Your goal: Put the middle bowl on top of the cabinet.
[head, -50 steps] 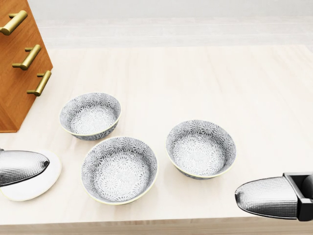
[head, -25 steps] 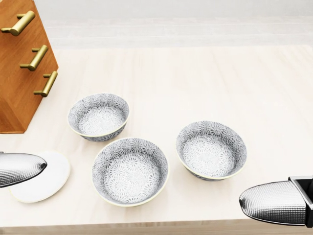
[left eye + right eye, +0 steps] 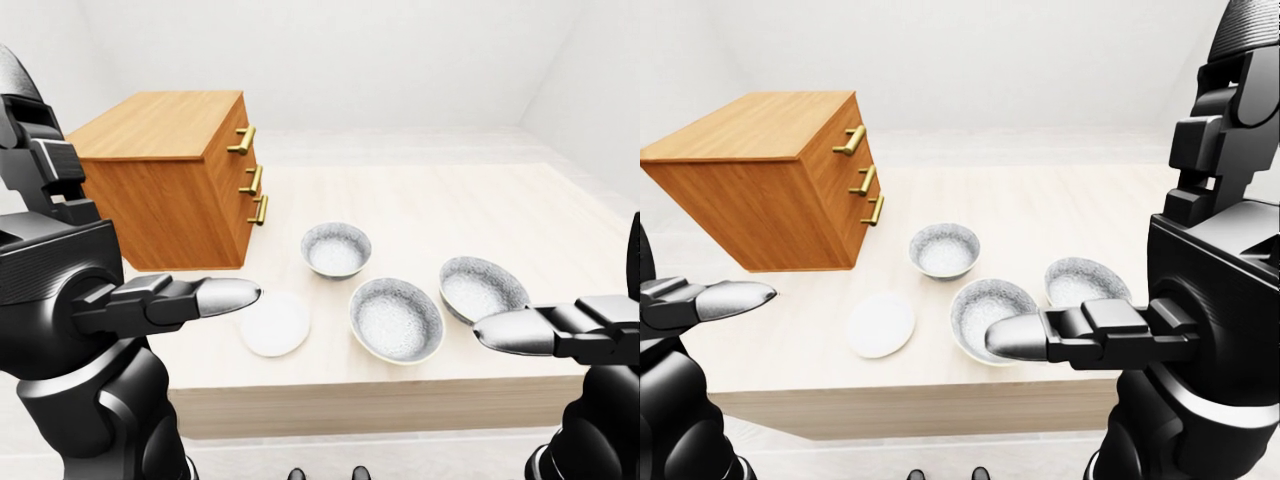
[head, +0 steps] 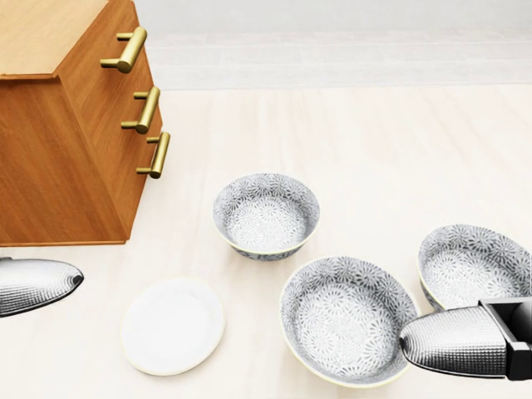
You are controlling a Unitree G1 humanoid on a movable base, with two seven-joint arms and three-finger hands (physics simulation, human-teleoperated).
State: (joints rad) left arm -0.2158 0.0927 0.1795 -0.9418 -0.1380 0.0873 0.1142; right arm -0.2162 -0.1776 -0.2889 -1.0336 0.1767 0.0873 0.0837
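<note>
**Item:** middle bowl, grey-and-white floral-patterned ceramic (image 4: 349,320).
**Location:** pale wooden tabletop (image 4: 374,141), between the matching upper-left bowl (image 4: 266,216) and the matching right bowl (image 4: 474,266). It sits near the flat white round plate (image 4: 173,324), well apart from the orange-brown wooden cabinet with brass handles (image 4: 66,141).
**Handling (judged):** rigid, glazed, probably slippery, chippable, moderately heavy. Pinch across the rim wall.
**Hands:** left hand (image 3: 170,300) and right hand (image 3: 1090,333) both have fingers extended and hold nothing.

Sim render of a home-like room, prob. dining/kitchen corner. Pale wood table (image 4: 349,141) w/ tableware: 3 patterned bowls (image 4: 266,214) and a white plate (image 4: 173,325). Wood cabinet (image 3: 170,190) w/ brass handles (image 4: 147,109) stands on it. Plain white walls (image 3: 380,60), otherwise bare.
</note>
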